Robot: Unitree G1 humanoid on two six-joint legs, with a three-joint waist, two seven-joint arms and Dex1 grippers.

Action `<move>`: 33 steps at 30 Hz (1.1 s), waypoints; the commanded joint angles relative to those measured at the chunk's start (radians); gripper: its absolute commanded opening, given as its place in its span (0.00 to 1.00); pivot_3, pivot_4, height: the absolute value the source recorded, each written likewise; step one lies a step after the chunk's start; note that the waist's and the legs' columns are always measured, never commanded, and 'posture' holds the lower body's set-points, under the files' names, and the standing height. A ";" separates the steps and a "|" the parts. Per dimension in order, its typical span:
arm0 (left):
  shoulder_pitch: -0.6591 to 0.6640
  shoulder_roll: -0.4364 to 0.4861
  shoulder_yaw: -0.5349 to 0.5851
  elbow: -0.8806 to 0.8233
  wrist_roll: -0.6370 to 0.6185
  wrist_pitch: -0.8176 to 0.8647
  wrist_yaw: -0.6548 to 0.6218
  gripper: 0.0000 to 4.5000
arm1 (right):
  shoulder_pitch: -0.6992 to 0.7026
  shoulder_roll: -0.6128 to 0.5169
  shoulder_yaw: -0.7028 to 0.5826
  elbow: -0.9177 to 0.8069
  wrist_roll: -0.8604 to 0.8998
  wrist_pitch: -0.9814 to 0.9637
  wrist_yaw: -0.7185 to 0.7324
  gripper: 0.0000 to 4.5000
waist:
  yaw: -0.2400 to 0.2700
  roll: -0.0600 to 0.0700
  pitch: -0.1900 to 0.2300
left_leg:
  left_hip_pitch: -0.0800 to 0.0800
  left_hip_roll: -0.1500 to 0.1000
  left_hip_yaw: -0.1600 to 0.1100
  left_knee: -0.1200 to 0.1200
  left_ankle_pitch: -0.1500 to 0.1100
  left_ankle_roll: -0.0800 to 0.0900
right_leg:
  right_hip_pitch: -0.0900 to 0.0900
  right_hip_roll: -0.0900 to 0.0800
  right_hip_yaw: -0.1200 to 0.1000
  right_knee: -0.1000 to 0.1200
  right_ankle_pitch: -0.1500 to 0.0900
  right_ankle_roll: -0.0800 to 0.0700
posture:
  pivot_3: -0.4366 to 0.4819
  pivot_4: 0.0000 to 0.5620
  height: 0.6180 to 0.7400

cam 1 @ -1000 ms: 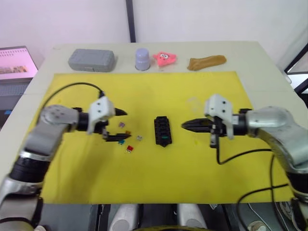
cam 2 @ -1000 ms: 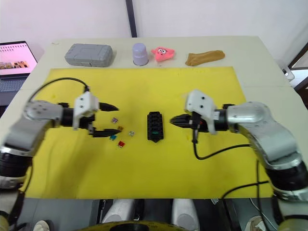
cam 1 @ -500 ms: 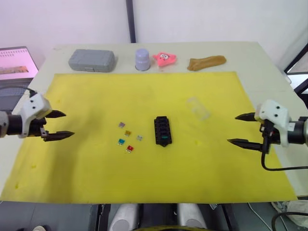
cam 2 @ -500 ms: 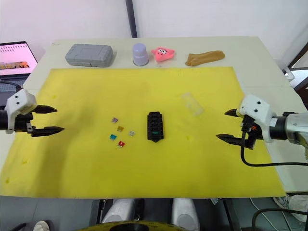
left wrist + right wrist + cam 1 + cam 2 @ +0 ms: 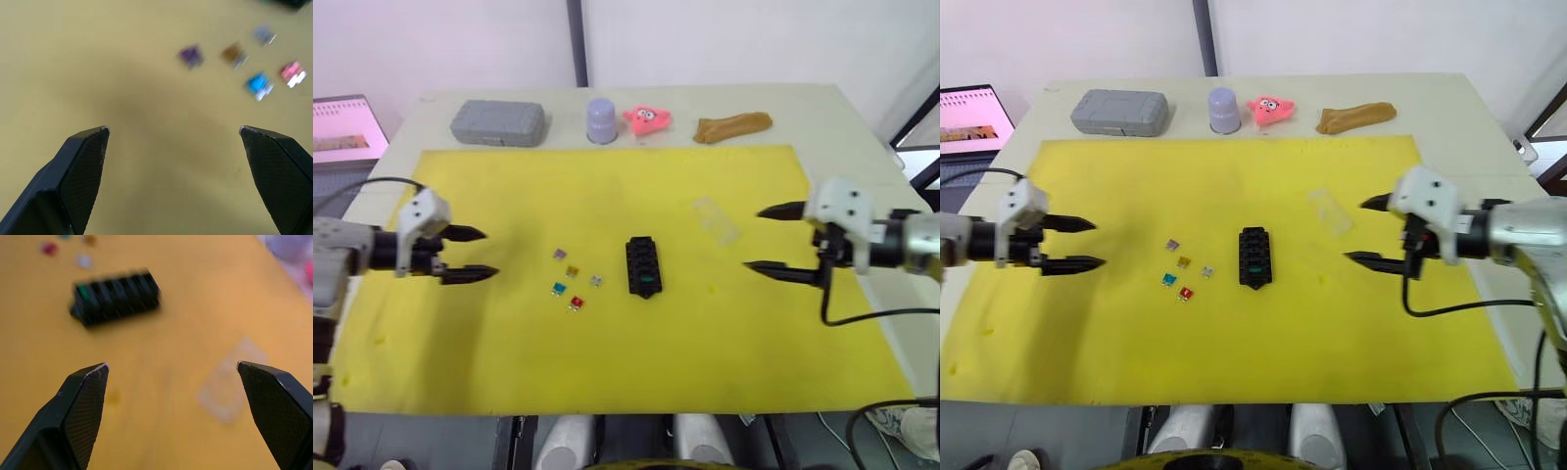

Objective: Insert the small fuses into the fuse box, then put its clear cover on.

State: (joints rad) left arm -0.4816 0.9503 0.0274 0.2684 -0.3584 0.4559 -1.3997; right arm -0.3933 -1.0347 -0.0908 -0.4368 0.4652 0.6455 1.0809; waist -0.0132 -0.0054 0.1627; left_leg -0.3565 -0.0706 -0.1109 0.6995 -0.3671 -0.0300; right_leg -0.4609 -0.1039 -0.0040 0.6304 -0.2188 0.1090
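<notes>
Both my left gripper [image 5: 475,253] and right gripper [image 5: 766,239] were spread, empty; fuse box [image 5: 643,265] held one green fuse [image 5: 648,281]; five small fuses [image 5: 574,279] lay loose.

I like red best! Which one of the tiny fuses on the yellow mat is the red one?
The red fuse is the loose one nearest the mat's front edge, just below the teal fuse. The purple, amber and grey ones lie farther back.
</notes>
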 commanded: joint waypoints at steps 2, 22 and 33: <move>-0.089 -0.054 -0.034 0.048 -0.056 0.212 -0.006 1.00 | -0.159 0.098 0.139 -0.066 0.003 0.056 -0.059 0.98 | -0.003 0.000 0.000 | 0.000 0.000 0.000 0.000 0.000 0.000 | 0.000 0.000 0.000 0.000 0.000 0.000 | 0.48 0.27 1.00; -0.342 -0.244 -0.118 0.512 -0.047 0.595 -0.001 0.71 | -0.275 0.269 0.300 -0.130 -0.028 0.123 -0.151 1.00 | 0.002 0.000 0.000 | 0.000 -0.002 -0.001 0.001 0.000 0.000 | 0.000 0.000 0.000 0.001 0.000 0.000 | 0.48 0.27 1.00; -0.374 -0.297 -0.174 0.520 -0.015 0.591 -0.075 0.71 | -0.252 0.266 0.296 -0.158 -0.025 0.148 -0.182 1.00 | 0.005 0.000 -0.001 | 0.000 -0.003 -0.002 0.001 0.000 0.000 | 0.000 -0.001 0.000 0.001 0.000 0.000 | 0.48 0.27 1.00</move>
State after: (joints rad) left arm -0.8529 0.6813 -0.1112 0.7836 -0.3793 1.0397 -1.4528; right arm -0.6407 -0.7658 0.2264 -0.5526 0.4362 0.7984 0.9061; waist -0.0085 -0.0054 0.1621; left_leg -0.3562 -0.0737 -0.1130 0.7009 -0.3669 -0.0304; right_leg -0.4604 -0.1049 -0.0043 0.6318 -0.2188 0.1090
